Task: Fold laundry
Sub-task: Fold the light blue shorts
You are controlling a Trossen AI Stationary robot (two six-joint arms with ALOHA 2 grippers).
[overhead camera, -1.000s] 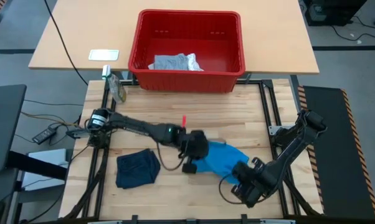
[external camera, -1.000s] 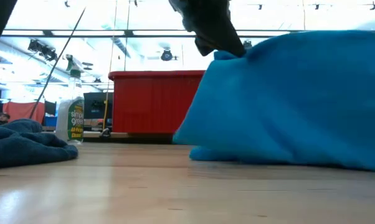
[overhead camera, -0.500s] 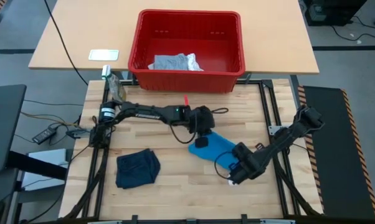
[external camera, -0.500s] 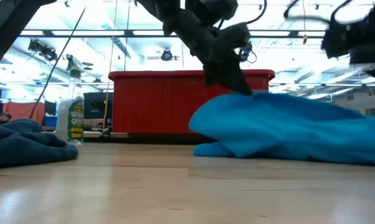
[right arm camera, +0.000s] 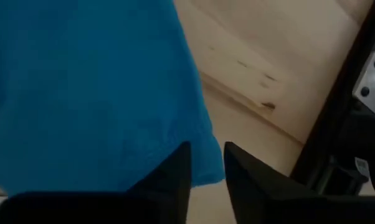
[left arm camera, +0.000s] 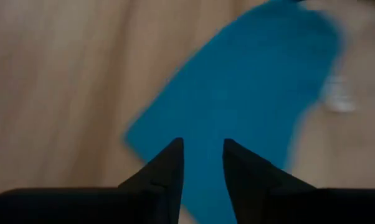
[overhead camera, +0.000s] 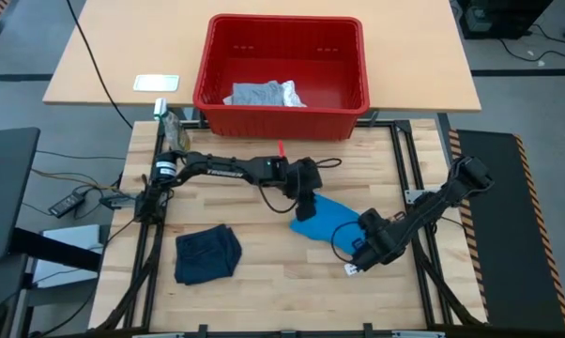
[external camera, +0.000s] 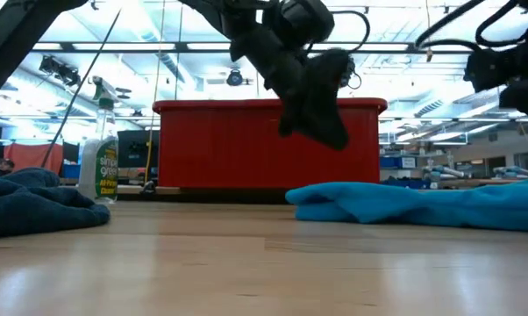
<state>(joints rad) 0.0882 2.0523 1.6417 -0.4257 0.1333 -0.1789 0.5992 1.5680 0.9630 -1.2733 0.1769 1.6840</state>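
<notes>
Bright blue garment (overhead camera: 326,220) lies flat on the wooden table (overhead camera: 264,282), right of centre, in a low rumpled spread; the low view shows it (external camera: 404,204) resting on the tabletop with nothing lifting it.

Left gripper (overhead camera: 305,200) hangs just above the blue cloth's near-left edge, arm stretched across the table from the left side. Left wrist view: its two dark fingers (left arm camera: 169,171) stand slightly apart with a narrow gap, nothing between them, the blue cloth (left arm camera: 250,106) below and clear of the tips. Low view confirms the gripper (external camera: 321,118) is above the cloth, not touching.

Right gripper (overhead camera: 369,246) sits low at the blue garment's right end. Right wrist view: fingers (right arm camera: 175,174) parted by a small gap, empty, with blue cloth (right arm camera: 88,87) filling most of the view beyond them and bare wood to one side. Contact with the cloth cannot be told.

Dark navy garment (overhead camera: 207,255) lies bunched on the table's left-front area, well apart from both grippers; also seen at the left edge of the low view (external camera: 36,204).

Red basket (overhead camera: 281,66) stands on the far table behind, holding a light grey garment (overhead camera: 264,95). Spray bottle (overhead camera: 175,131) stands near the basket's left corner.
</notes>
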